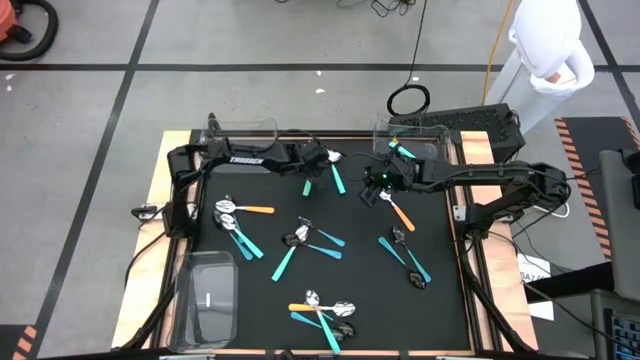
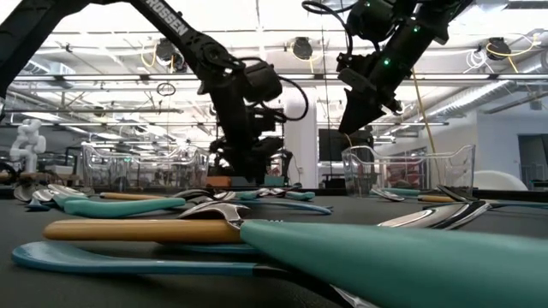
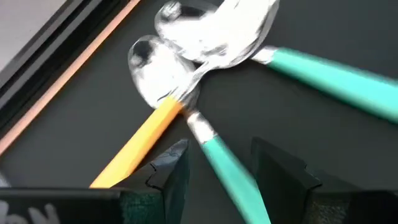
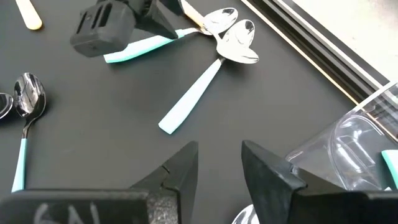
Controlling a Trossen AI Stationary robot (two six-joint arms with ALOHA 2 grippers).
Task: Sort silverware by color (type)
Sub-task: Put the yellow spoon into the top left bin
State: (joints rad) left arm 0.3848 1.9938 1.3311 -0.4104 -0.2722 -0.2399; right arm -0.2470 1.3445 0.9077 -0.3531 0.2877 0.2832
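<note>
While silverware [image 1: 300, 240] lies scattered over the black table [image 1: 200, 175], the left gripper [image 1: 312, 172] sits low at the far edge, fingers spread astride a teal-handled spoon [image 3: 217, 155] — nothing pinched. Beside it, the right gripper [image 1: 375, 185] hovers near a clear bin [image 1: 415, 135], fingers parted, empty.

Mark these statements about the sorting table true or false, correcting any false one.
1. The left gripper stands open over a teal-handled spoon. True.
2. The right gripper holds an orange spoon. False: its fingers are empty and open.
3. An orange-handled spoon lies beside the teal-handled spoon, heads touching. True.
4. The clear bin at the mat's near left corner is full of spoons. False: no spoon shows in it.
</note>
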